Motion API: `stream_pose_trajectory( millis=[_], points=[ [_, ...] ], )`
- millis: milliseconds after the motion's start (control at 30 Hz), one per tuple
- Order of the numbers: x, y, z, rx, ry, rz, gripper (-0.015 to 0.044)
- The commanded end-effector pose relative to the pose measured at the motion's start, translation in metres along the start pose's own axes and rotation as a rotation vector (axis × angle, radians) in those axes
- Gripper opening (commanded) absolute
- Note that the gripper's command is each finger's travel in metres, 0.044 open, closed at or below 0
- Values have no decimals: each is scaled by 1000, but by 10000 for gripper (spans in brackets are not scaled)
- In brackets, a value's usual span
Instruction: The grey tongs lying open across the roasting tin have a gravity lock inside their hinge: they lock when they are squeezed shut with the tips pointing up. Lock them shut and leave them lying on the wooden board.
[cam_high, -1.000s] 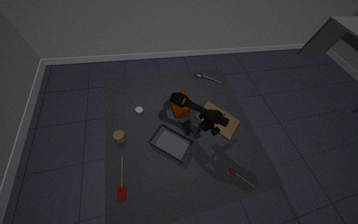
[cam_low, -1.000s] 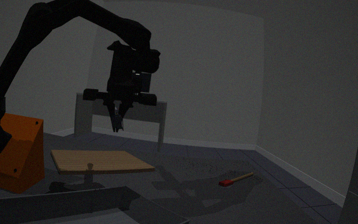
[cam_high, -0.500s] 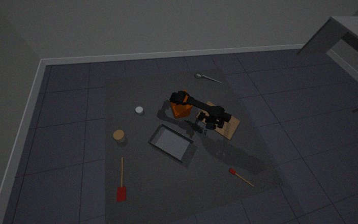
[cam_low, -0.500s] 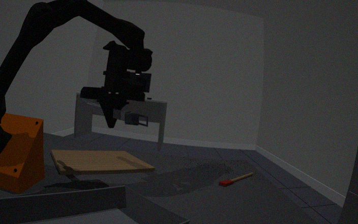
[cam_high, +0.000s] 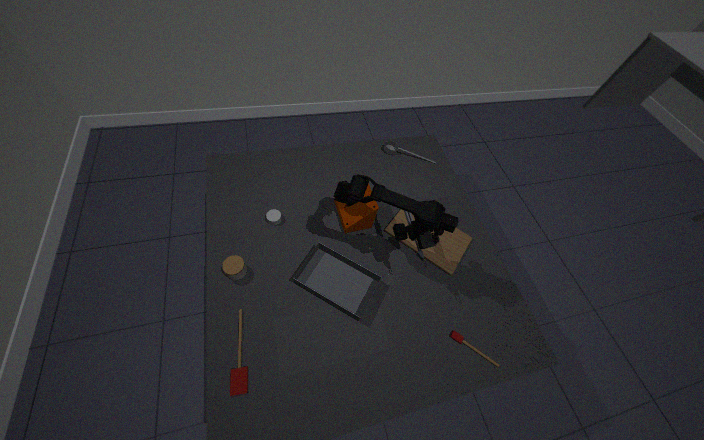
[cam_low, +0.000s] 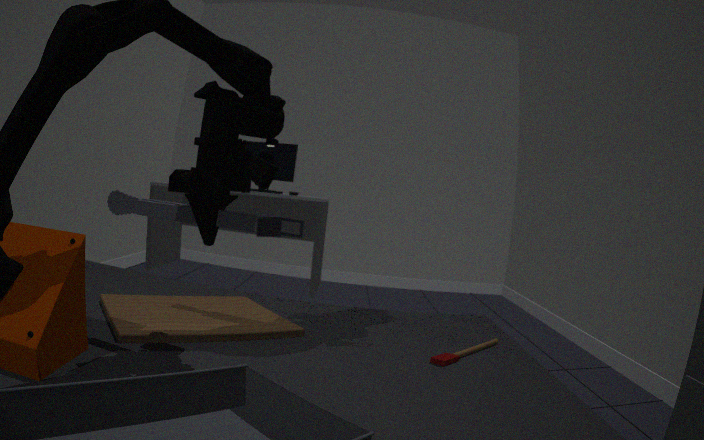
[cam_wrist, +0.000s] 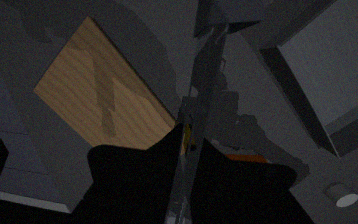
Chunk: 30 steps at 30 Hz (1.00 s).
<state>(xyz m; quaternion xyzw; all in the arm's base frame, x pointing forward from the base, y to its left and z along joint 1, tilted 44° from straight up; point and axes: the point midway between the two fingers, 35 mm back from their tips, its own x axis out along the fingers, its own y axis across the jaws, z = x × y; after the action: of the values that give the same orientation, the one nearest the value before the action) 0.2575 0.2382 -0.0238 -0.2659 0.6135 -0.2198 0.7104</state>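
Note:
My gripper (cam_low: 209, 239) (cam_wrist: 184, 128) points down and is shut on the grey tongs (cam_low: 238, 220) (cam_wrist: 204, 85). It holds them in the air, well above the wooden board (cam_high: 461, 249) (cam_low: 155, 311) (cam_wrist: 65, 85). In the exterior view the tongs lie nearly level across the fingers, scalloped tips at the left and a little higher than the framed hinge end at the right. Their arms look close together; whether the lock has caught cannot be seen. The roasting tin (cam_high: 326, 299) (cam_low: 124, 394) stands beside the board, without the tongs.
The orange arm base (cam_high: 358, 224) (cam_low: 62, 300) stands near the board. A small red-headed brush (cam_high: 456, 337) (cam_low: 444, 359), a larger red-headed tool (cam_high: 238, 381), a wooden-topped jar (cam_high: 233, 265), a white-topped pot (cam_high: 273, 215) and a round-headed utensil (cam_high: 390, 148) lie or stand farther out.

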Motion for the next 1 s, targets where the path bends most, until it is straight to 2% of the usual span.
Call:
stream_pose_trajectory(
  millis=[0,967],
  points=[
    [3,6,-8,-154,11,-2,-150],
    [0,38,-55,-1279,8,13,-150]
  ],
)
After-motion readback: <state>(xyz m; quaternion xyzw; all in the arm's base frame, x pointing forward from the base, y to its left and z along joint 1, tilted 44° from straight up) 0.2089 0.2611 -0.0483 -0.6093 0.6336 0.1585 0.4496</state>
